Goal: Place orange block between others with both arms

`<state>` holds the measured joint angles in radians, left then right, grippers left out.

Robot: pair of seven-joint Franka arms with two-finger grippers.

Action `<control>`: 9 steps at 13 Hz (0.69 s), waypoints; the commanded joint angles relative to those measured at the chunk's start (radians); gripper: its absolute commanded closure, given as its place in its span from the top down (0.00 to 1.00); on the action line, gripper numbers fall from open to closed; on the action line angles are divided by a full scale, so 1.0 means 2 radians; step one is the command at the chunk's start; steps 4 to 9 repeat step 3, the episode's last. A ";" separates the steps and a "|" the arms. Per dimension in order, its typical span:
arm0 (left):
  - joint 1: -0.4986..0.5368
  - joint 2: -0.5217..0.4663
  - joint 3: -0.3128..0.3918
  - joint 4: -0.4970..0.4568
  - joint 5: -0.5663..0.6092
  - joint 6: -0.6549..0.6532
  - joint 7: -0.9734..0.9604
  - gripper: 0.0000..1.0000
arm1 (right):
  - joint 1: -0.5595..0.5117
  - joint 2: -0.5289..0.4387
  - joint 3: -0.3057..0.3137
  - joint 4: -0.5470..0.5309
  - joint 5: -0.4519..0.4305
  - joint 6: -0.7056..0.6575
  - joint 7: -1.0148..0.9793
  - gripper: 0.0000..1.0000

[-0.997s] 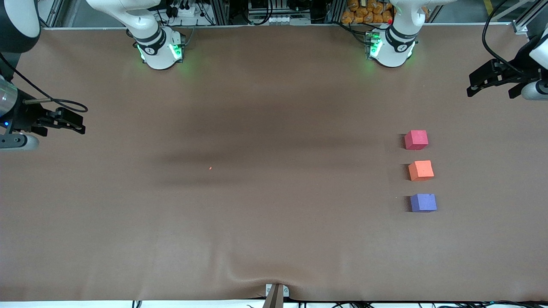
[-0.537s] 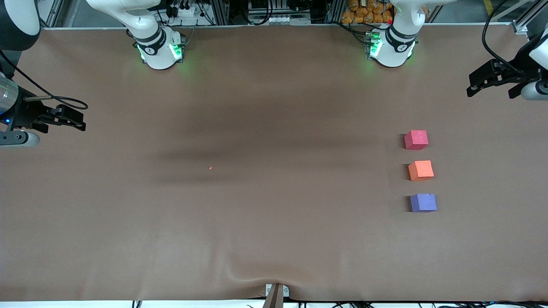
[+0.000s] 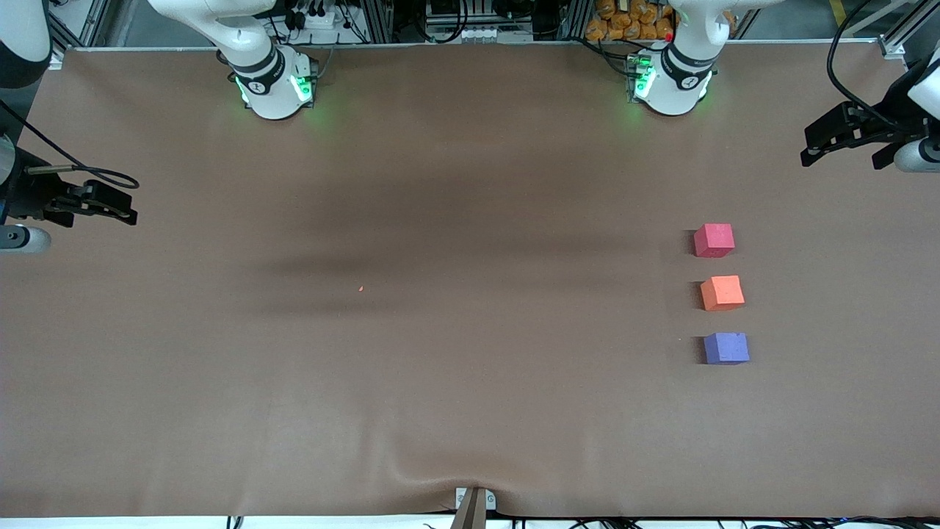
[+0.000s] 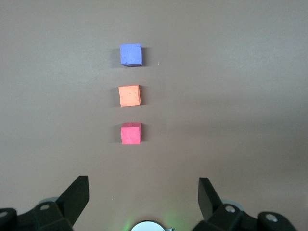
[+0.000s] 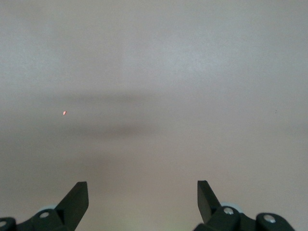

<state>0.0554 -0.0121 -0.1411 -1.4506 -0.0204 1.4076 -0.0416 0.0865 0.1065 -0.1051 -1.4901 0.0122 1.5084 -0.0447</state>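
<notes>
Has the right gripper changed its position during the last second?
Yes. In the front view the right gripper has drawn back toward the right arm's end of the table, and slightly toward the bases, away from the small orange speck, which lies where it was.

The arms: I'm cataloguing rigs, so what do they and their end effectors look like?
Both arms are white with black joint bands and green-lit bases. The left end effector and the right end effector are black with two wedge-shaped fingers, and black cables loop to each.

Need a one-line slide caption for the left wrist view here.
Open left gripper looks down on three separate cubes in a row: orange block between the pinkish-red cube and purple-blue cube.
</notes>
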 commanded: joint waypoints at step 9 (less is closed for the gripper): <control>0.004 -0.001 -0.002 0.003 -0.007 0.000 0.010 1.00 | -0.006 -0.006 0.003 0.000 0.007 -0.006 0.006 1.00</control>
